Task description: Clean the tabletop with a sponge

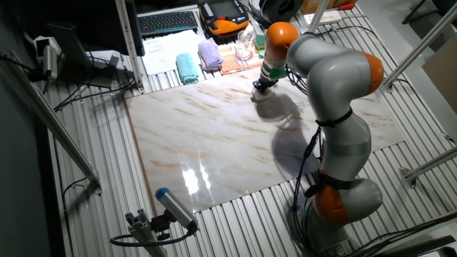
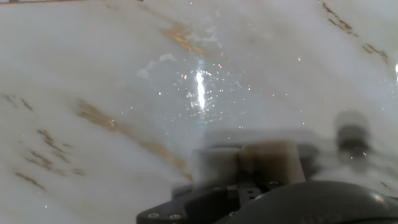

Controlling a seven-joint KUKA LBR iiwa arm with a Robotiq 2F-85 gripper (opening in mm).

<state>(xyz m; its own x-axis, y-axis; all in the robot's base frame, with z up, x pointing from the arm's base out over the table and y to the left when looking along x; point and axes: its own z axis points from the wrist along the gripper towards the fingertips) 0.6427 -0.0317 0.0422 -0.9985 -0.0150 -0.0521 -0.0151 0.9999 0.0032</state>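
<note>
While pressed low at the far edge of the counter (image 1: 235, 143), fingers (image 1: 261, 87) closed on the sponge (image 2: 249, 160). Sponge directly beneath fingers, flat on the marble, long axis across the hand view. Bulk of slab lying toward the near side, unwiped by the look of it.

Open tabletop (image 1: 214, 143) lies left of the claw (image 1: 261, 87); cloths (image 1: 187, 68) crowd the far edge.

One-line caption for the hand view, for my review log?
Cream sponge in the gripper pressed against the glossy marble-look tabletop, glare showing on the slab ahead.
</note>
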